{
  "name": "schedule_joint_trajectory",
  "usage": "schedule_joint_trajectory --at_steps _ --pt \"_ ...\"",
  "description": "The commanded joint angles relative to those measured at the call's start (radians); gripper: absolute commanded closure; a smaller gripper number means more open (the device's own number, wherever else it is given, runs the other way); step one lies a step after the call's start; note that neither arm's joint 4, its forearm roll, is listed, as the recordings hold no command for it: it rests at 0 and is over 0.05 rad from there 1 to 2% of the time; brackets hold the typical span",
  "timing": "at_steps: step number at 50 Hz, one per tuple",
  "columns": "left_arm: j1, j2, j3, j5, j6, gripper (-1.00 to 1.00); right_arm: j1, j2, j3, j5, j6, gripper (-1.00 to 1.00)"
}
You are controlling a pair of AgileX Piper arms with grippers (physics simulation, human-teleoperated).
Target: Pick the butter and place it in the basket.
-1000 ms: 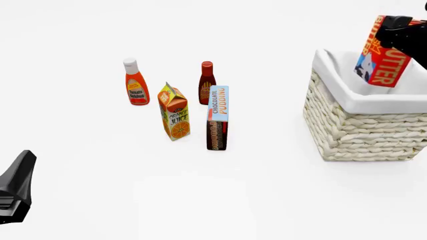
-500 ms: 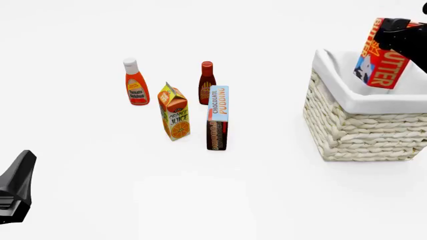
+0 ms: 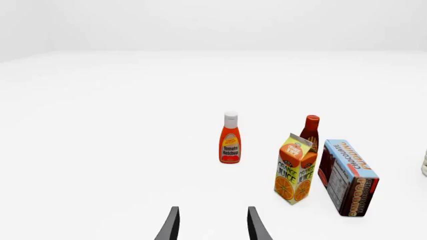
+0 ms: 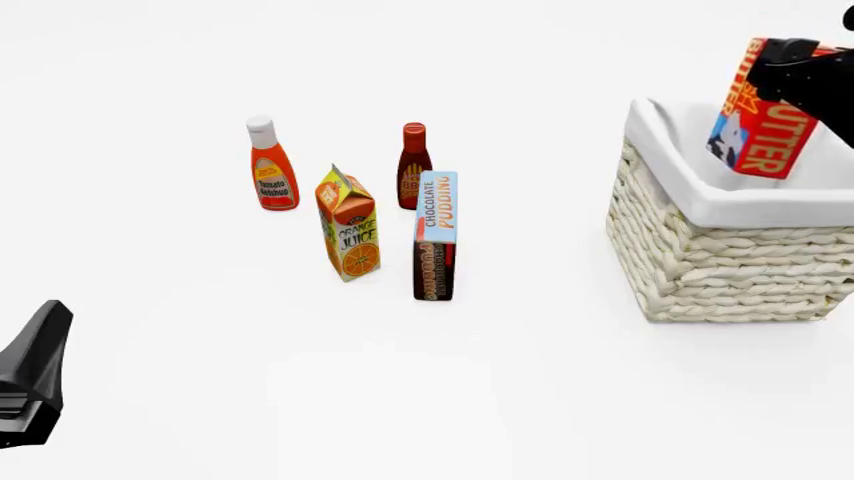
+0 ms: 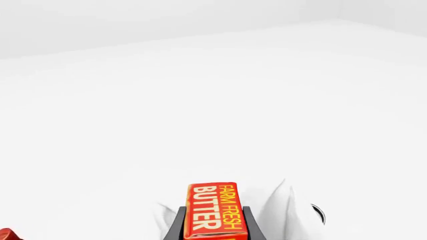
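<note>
The butter (image 4: 761,115), a red-orange box with white lettering and a cow on blue, hangs tilted above the open top of the cream wicker basket (image 4: 727,255) at the right. My right gripper (image 4: 790,62) is shut on the butter's upper end; in the right wrist view the box (image 5: 213,210) sits between the fingers (image 5: 175,227) with the basket's white lining (image 5: 283,207) behind it. My left gripper (image 3: 212,225) is open and empty, low at the near left (image 4: 30,375).
Left of the basket stand a tomato ketchup bottle (image 4: 272,165), an orange juice carton (image 4: 347,224), a dark red sauce bottle (image 4: 414,165) and a tall chocolate pudding box (image 4: 435,236). They also show in the left wrist view, ahead of the left gripper.
The butter has shifted slightly down toward the basket, held in my right gripper. The left arm has not moved.
</note>
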Motion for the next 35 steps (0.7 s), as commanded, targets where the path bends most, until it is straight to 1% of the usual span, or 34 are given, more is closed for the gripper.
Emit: schedule_joint_trajectory --at_steps 1,35 --pt "0.0 0.0 0.0 0.0 0.0 -1.0 0.0 -0.004 -0.018 -0.004 0.022 1.0" --pt "0.0 0.0 0.0 0.0 0.0 -1.0 0.003 0.02 -0.018 -0.015 0.02 1.0"
